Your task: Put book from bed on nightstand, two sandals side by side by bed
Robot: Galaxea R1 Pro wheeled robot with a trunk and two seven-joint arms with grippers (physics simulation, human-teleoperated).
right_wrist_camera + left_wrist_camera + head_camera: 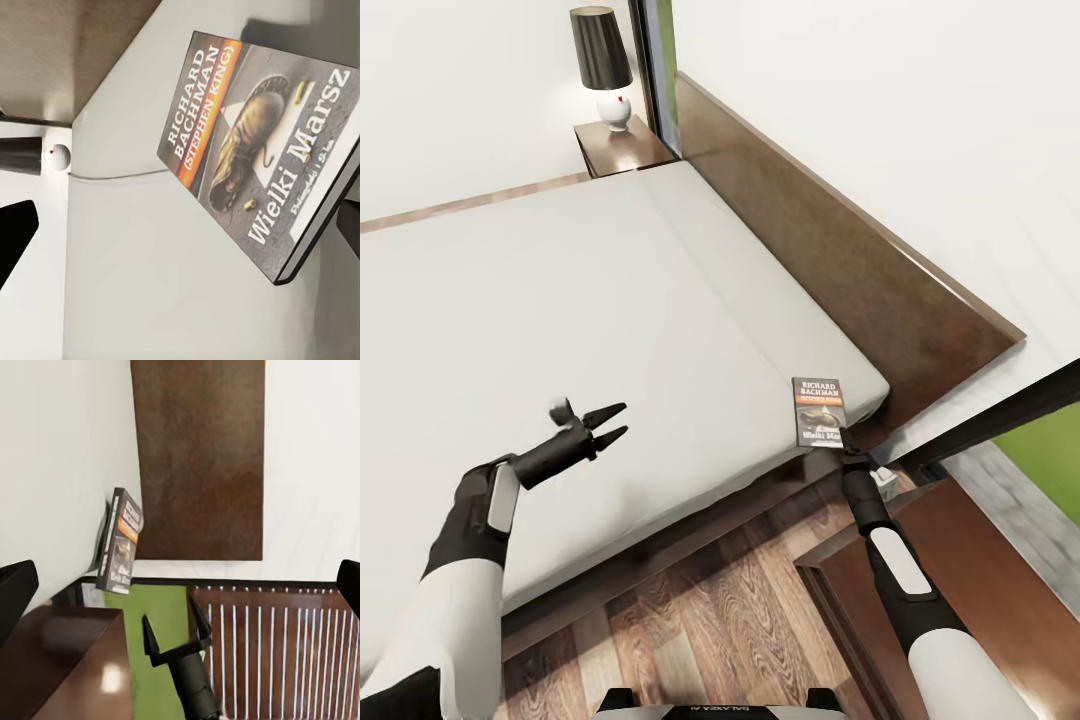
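Pale grey mattress fills most of the head view, on a bed (690, 500) with a dark wood frame and headboard. At lower left the left gripper (608, 424) hovers over the mattress, its two black fingers spread and holding nothing. At upper left, past the far corner of the bed, a nightstand (622, 148) carries a black-shaded lamp (603, 62). Right of centre, the book (819, 410) sits at the mattress's near corner by the headboard. From the lower right the right gripper (846, 447) reaches up to the book's near edge — in the left wrist view the book looks tipped up off the mattress there, though I cannot tell whether the fingers are pinching it. Glossy brown wood at the lower right, beside that arm, looks like a second nightstand (970, 570).

The step in hand looks like picking up the book. Next would call for a firm pinch on that edge, a lift clear of the mattress, and a short carry to the wood surface alongside — the sandals come later.
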